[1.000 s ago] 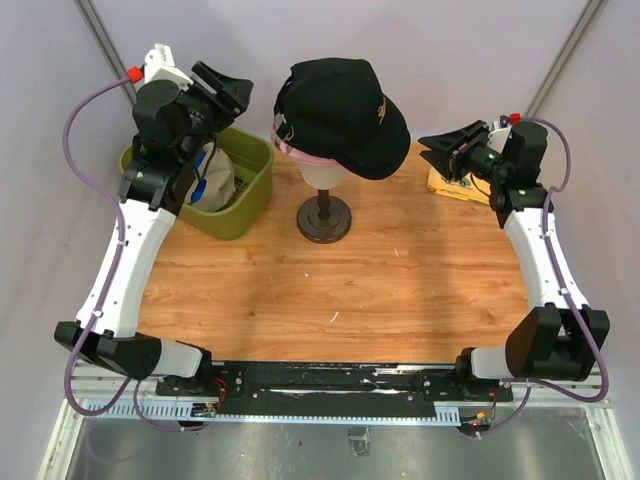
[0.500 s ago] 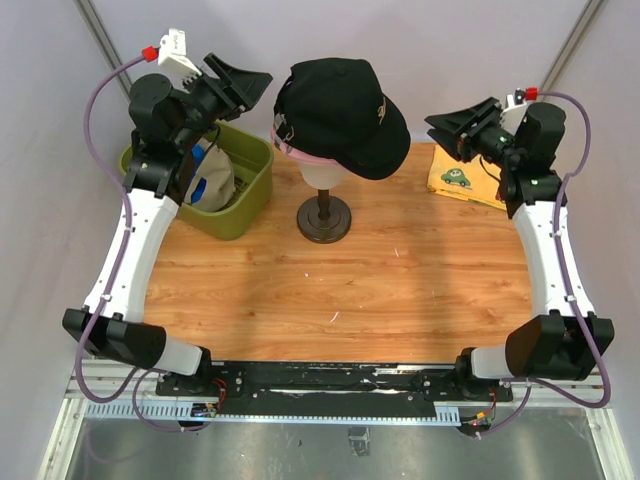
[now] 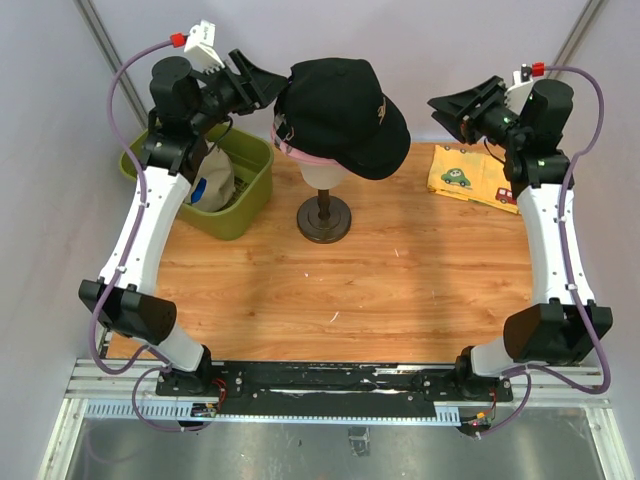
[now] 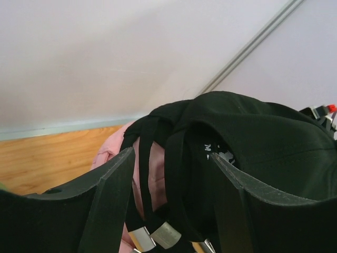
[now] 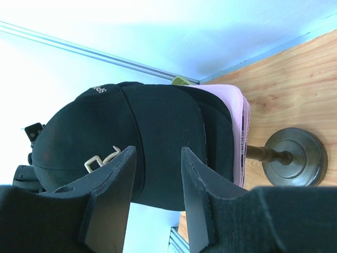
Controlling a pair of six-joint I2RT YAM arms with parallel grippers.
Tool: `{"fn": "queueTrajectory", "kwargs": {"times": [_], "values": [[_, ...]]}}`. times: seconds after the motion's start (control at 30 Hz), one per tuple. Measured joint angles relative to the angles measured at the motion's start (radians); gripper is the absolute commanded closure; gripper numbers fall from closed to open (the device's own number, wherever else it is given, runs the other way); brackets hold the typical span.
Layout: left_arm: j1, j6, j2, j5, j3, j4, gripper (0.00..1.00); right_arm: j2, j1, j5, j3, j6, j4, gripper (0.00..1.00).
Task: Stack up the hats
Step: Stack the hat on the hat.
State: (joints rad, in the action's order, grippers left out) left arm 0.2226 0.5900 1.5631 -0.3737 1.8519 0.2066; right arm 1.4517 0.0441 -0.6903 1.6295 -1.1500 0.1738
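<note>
A black hat [image 3: 340, 105] sits on top of the stack on the mannequin head [image 3: 322, 172]. The strap of a second black hat [image 4: 176, 174] and a pink hat [image 3: 300, 152] show under it. My left gripper [image 3: 268, 82] is open at the back of the stack. In the left wrist view the black back straps [image 4: 145, 163] and pink fabric [image 4: 157, 176] lie between its fingers [image 4: 113, 195]. My right gripper [image 3: 448, 106] is open and holds nothing, a short way right of the brim. Its wrist view faces the black hat [image 5: 152, 121]. A beige hat [image 3: 216, 178] and a blue one [image 3: 200, 190] lie in the bin.
The olive-green bin [image 3: 248, 205] stands at the back left, below the left arm. A yellow cloth with car prints [image 3: 462, 175] lies at the back right under the right arm. The mannequin's dark stand [image 3: 323, 218] rests on the wooden table [image 3: 340, 290].
The left gripper has swung right from above the bin to the back of the stacked hats. The right gripper has risen higher above the yellow cloth and turned toward the brim. Neither gripper's opening changed.
</note>
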Motion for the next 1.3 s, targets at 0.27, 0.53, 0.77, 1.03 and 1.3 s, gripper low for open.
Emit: {"fn": "queueTrajectory", "kwargs": {"times": [0.27,0.53,0.77,1.03,1.3], "values": [[0.029,-0.053,0.059,0.002,0.068,0.043,0.37,0.067,-0.031,0.01,0.116,0.033,0.047,0.59],[0.043,-0.102,0.099,0.061,0.113,0.114,0.49,0.189,-0.102,0.031,0.404,0.108,0.161,0.59],[0.051,-0.134,0.102,0.109,0.127,0.151,0.71,0.301,-0.18,0.059,0.691,0.174,0.225,0.59],[0.056,-0.149,0.103,0.15,0.127,0.183,0.82,0.384,-0.251,0.055,0.775,0.182,0.196,0.59],[0.071,-0.15,0.103,0.192,0.127,0.193,0.83,0.472,-0.333,0.035,0.831,0.15,0.071,0.59]]}}
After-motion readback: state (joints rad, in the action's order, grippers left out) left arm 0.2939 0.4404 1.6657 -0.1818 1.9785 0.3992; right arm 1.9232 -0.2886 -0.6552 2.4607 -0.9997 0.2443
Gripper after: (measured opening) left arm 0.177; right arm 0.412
